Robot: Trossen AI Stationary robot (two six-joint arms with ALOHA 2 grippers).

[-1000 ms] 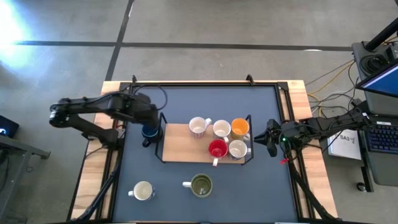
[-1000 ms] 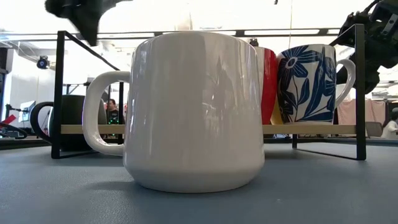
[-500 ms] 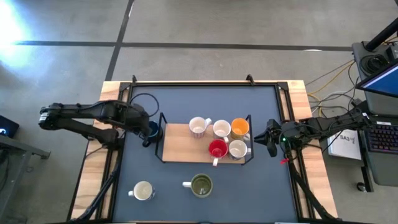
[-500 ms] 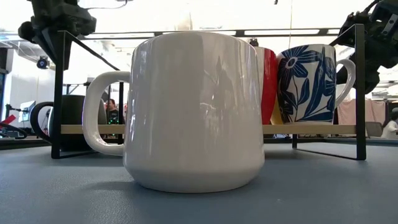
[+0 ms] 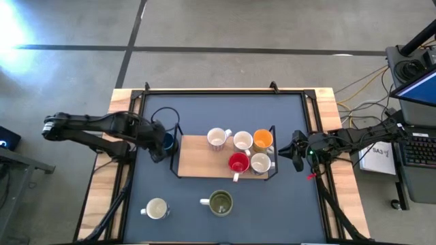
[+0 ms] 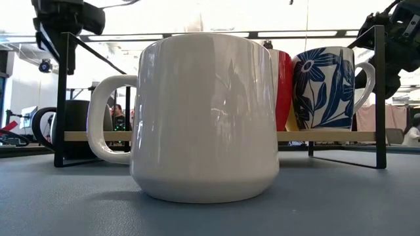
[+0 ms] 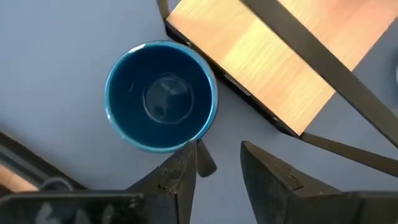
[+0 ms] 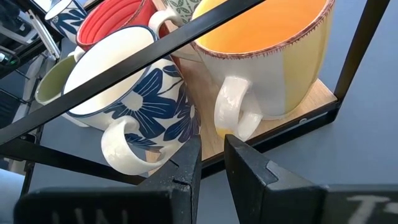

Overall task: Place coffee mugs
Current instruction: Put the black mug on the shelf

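High view puts my left jaws (image 5: 155,144) just beside the dark blue mug (image 5: 165,142), which sits upright on the table against the rack's (image 5: 204,162) left end; left wrist view shows them parted, holding nothing, astride its handle.

Low view almost filled by one white mug (image 6: 203,115), hiding most of the rack (image 6: 62,98) behind it. Only slivers of the red mug (image 6: 283,78) peeking out, but nearly all of the blue-flowered mug (image 6: 328,85) in view. Dark mug (image 6: 72,128) at far left half masked by the rack's post. Left hand (image 6: 59,23) cut off at the upper edge. In the left wrist view, dark blue mug (image 7: 160,96) with its handle tucked behind one finger (image 7: 180,177). In the right wrist view, orange mug (image 8: 273,56) clipped by the top edge.
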